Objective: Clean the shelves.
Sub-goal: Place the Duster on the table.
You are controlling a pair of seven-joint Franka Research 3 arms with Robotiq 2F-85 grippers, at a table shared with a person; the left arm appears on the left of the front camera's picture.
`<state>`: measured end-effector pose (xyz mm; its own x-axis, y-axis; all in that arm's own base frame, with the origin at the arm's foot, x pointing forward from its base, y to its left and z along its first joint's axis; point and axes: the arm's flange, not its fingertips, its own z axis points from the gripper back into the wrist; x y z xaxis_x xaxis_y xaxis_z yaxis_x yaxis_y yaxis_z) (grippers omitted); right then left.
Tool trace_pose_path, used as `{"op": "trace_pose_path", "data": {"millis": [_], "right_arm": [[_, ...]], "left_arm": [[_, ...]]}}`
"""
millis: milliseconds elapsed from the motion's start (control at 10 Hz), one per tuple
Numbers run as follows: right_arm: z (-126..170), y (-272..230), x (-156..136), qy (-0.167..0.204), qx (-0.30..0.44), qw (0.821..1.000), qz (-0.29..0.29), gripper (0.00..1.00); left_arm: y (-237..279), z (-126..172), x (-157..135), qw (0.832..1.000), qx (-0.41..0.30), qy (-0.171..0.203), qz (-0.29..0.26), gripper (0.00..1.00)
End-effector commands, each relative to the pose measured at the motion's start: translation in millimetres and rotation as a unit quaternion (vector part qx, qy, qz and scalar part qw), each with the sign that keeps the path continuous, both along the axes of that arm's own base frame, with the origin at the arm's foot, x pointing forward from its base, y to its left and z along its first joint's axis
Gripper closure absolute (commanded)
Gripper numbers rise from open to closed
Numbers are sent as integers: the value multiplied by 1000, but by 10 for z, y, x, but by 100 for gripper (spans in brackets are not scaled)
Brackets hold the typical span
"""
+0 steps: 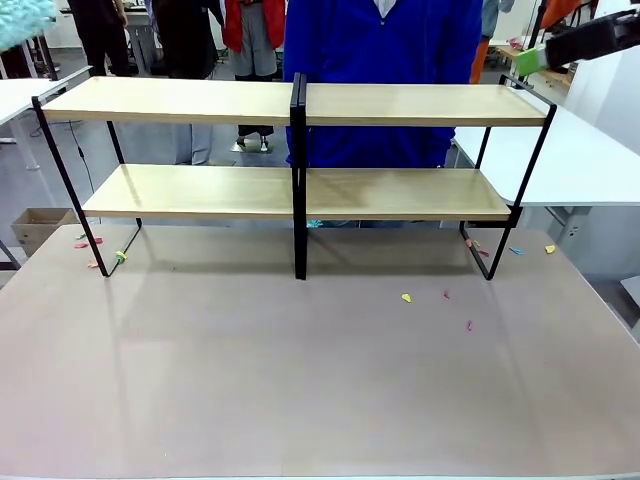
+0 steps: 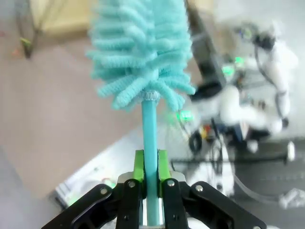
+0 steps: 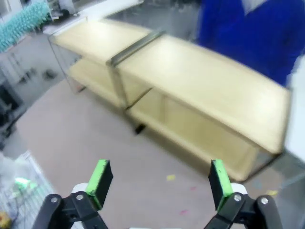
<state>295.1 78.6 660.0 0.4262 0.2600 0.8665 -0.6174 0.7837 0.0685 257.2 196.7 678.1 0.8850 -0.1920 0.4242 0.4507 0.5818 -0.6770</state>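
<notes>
The shelves (image 1: 200,100) are two long light-wood boards in a thin black frame with a central black post, standing across the far half of the table. They also lie ahead in the right wrist view as the shelves (image 3: 200,76). My left gripper (image 2: 151,167) is shut on the teal handle of a fluffy teal duster (image 2: 140,47), held up above the floor and table edge. The duster's head (image 1: 22,20) shows at the top left, above and left of the shelves. My right gripper (image 3: 158,181) is open and holds nothing, hovering high near the shelves' right end (image 1: 530,60).
A person in a blue top (image 1: 385,40) stands right behind the shelves. Small coloured scraps (image 1: 406,297) lie on the grey-brown tabletop (image 1: 300,380) in front of the shelves and near both frame feet (image 1: 90,243). White tables stand at left and right (image 1: 590,160).
</notes>
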Motion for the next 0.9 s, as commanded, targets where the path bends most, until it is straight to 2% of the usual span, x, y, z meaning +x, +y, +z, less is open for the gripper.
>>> {"op": "trace_pose_path", "data": {"millis": [0,100,200,300,400,500,600,700,800], "right_arm": [[-353,-171,-118,239,160,957,44,0],[-666,-325,-298,307,207,928,-41,0],[-927,-469,-464,341,235,901,-128,0],[-1136,-573,-626,363,271,878,-153,0],[-1258,-723,-667,385,265,859,-209,0],[-1294,-785,-619,378,248,860,-237,0],[-718,-691,-156,308,197,927,-80,0],[-718,-691,-156,308,197,927,-80,0],[-718,-691,-156,308,197,927,-80,0]], "left_arm": [[-216,-179,99,961,88,56,-257,87],[-336,-389,115,942,147,107,-283,87],[-529,-632,205,914,172,148,-338,87],[-755,-842,241,880,159,173,-413,87],[-1047,-1082,203,846,145,200,-472,87],[-1281,-1342,309,828,155,214,-495,87],[-1555,-1667,369,845,151,225,-461,87],[-1756,-1860,443,852,110,235,-455,87],[-1897,-1976,520,867,110,228,-430,87]]}}
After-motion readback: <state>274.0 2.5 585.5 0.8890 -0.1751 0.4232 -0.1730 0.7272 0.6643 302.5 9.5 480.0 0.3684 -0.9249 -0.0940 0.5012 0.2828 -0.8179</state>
